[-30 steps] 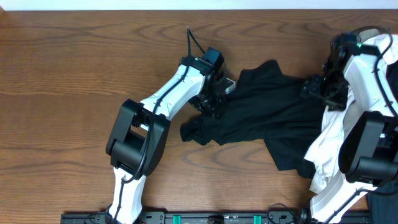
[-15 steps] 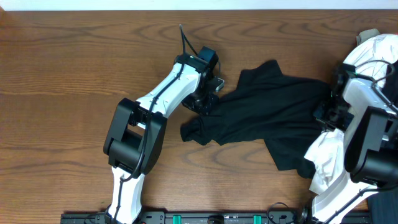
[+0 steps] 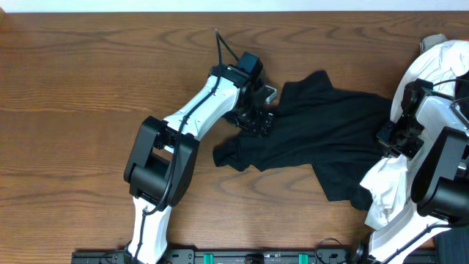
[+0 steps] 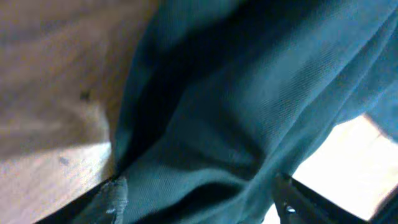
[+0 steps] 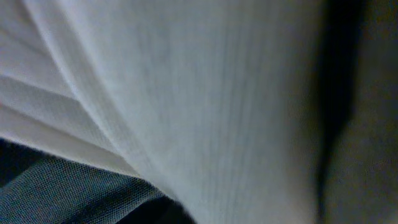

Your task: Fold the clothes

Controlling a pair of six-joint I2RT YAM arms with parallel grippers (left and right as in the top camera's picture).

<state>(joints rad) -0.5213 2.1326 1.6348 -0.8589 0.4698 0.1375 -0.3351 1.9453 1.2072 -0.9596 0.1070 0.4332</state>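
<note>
Folding barely started, in our judgement: the black short-sleeved soft-fabric shirt lies crumpled right of centre on the brown wood-grain table, bunched and wrinkled, one sleeve-like flap poking out lower left, another lobe hanging toward the near edge. We see no neat fold and no flat panel. Logo and lettering not visible from overhead. What's left, as we judge it, is spreading it flat, then all the folds.

The left gripper sits on the shirt's upper left edge. In the left wrist view its fingers stand well apart with dark cloth running between them, so we read the jaws as spread and not clamped on anything, just touching fabric.

The right gripper is at the shirt's right edge, right beside a heap of white ribbed cloth. Its jaws are closed together. The right wrist view is filled by that white cloth up close, fingers not shown, so we cannot tell whether it pinches black fabric, white fabric or nothing
</note>
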